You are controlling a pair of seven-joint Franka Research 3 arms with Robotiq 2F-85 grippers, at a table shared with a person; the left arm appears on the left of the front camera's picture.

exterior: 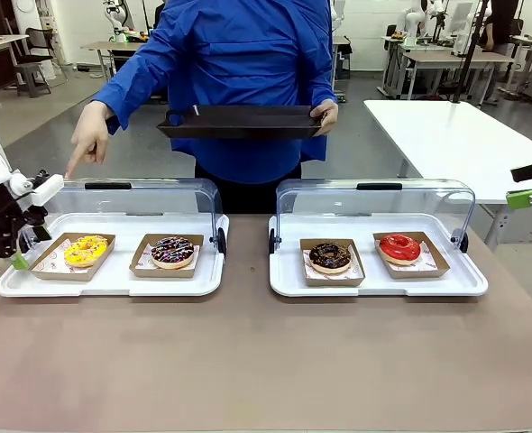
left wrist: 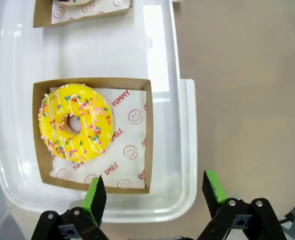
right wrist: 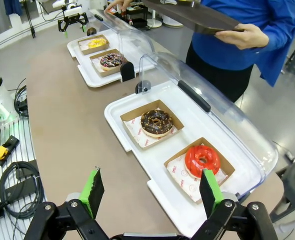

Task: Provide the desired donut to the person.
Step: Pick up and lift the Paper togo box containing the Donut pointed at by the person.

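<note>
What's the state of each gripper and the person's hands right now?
Left gripper: open, empty.
Right gripper: open, empty.
Person's pointing hand: empty, pointing toward the yellow donut.
Person's other hand: holding a dark tray.

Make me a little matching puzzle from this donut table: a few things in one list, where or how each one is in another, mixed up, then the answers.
Things:
1. yellow donut
2. red donut
3. dark tray
4. left gripper

Places or states:
A. held by the person across the table
B. in the outer box on the right white tray
C. open, at the outer end of the left white tray
D. in the outer box on the left white tray

Pairs: 1-D, 2-B, 3-A, 4-C.
</note>
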